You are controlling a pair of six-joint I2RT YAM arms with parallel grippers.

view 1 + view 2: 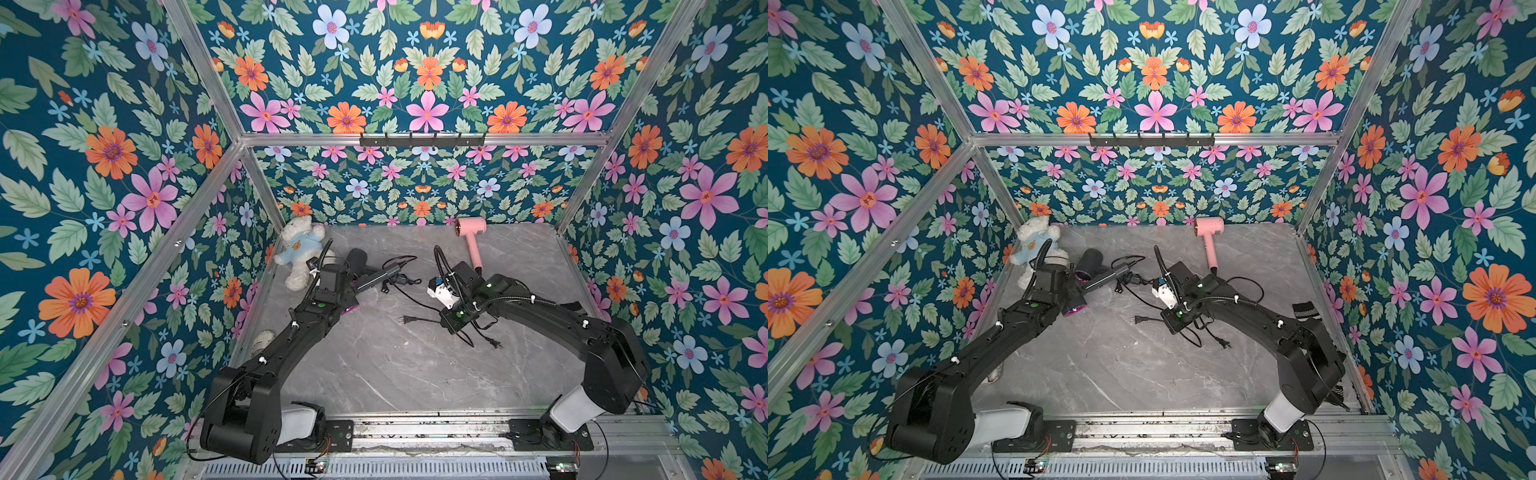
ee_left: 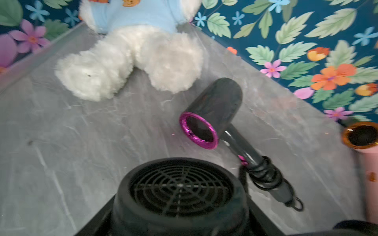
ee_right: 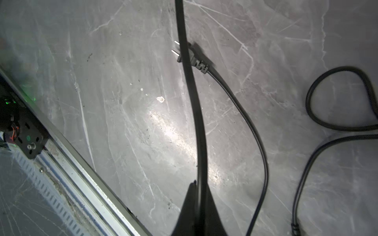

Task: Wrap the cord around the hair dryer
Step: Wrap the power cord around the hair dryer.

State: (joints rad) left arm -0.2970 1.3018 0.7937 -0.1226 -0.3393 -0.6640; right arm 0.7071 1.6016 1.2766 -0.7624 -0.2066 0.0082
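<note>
Presently, nearest the front edge, the grey marble worktop (image 1: 395, 374) carries two loose plugs. One plug (image 1: 405, 320) lies mid-worktop with its prongs toward the left edge. The other plug (image 1: 494, 343) lies to its right, slightly closer to the front.

Right pincer (image 3: 196, 188):
- It is right of centre on the worktop.
- Its jaws are pressed fully together on a black cord (image 3: 195, 102).
- The cord runs straight out from the tips, lifted off the surface.
- In the right wrist view the cord crosses over the mid-worktop plug.
- Which dryer this cord belongs to cannot be told.

Left pincer (image 2: 182, 204):
- It is left of centre, toward the back-left part of the worktop.
- It is clamped around the body of a black hair dryer (image 2: 180, 175).
- The dryer's round grille end faces the wrist camera.
- A magenta-rimmed end shows under the forearm in both top views.

Just behind the held dryer, a second dryer (image 2: 216, 102) lies on its side. It is dark with a magenta ring. A black cable (image 2: 263, 175) is looped several turns round its handle.

A white teddy bear (image 1: 301, 249) in a pale blue top sits in the back-left corner. A pink dryer (image 1: 471, 232) with a gold rim lies against the back edge, right of centre, with its handle pointing toward the front.
</note>
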